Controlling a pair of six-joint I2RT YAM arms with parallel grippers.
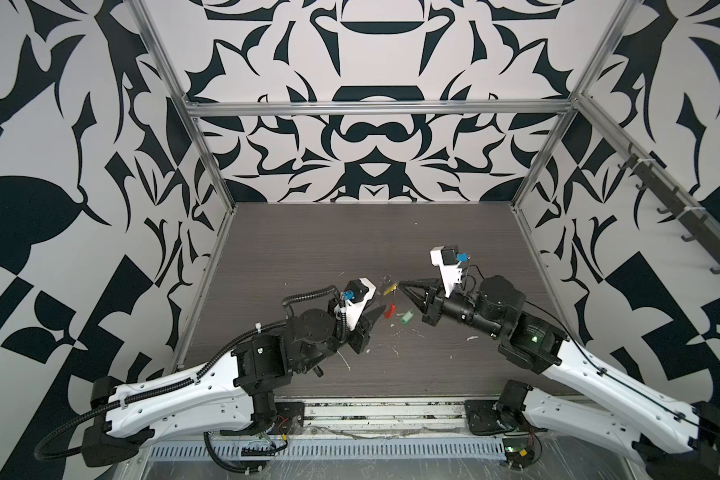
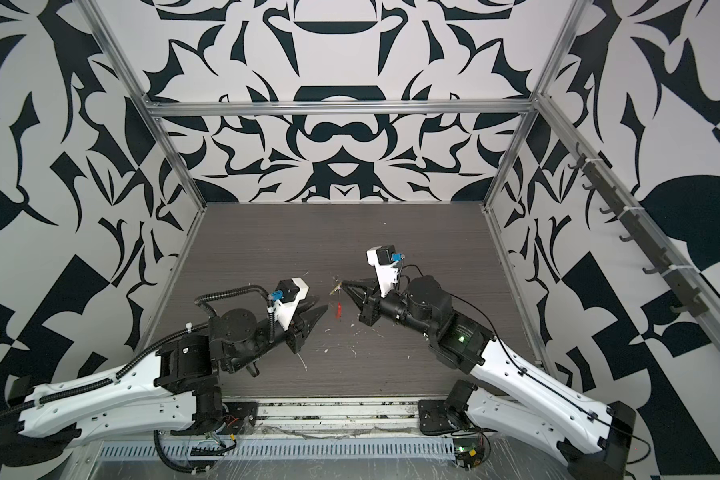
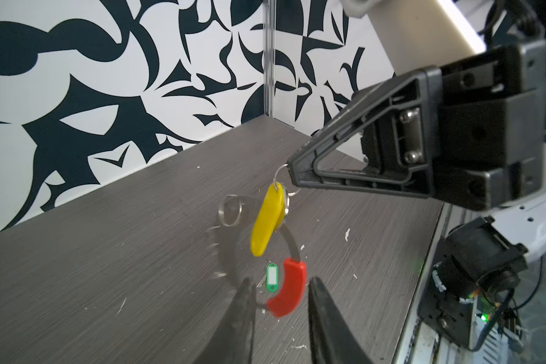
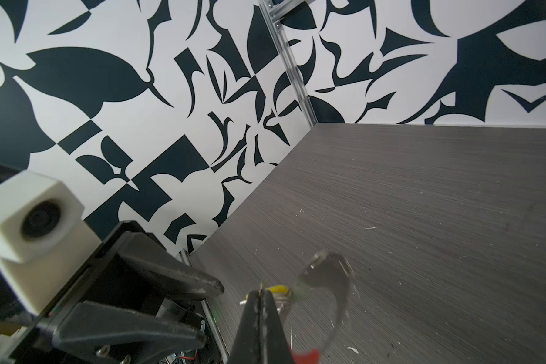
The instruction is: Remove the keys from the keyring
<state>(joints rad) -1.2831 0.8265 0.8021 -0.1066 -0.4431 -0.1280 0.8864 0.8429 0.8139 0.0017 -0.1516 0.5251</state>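
The keyring (image 3: 292,245), a dark wire loop with a red sleeve (image 3: 289,290), hangs in the air and looks blurred. My right gripper (image 3: 292,168) (image 4: 260,293) (image 1: 400,284) (image 2: 342,284) is shut on the small silvery ring (image 3: 279,173) above the yellow-tagged key (image 3: 267,220) (image 1: 390,289), which dangles with the loop. My left gripper (image 3: 281,282) (image 1: 382,311) (image 2: 325,308) is open, its fingers on either side of the red sleeve (image 1: 388,311) (image 2: 338,311). The green-tagged key (image 3: 271,278) (image 1: 407,316) lies alone on the table beneath.
White flecks (image 1: 395,352) dot the dark wood-grain table (image 1: 350,249). Patterned walls and aluminium frame posts (image 1: 208,166) enclose it on three sides. A metal rail (image 1: 371,415) with both arm bases runs along the front edge.
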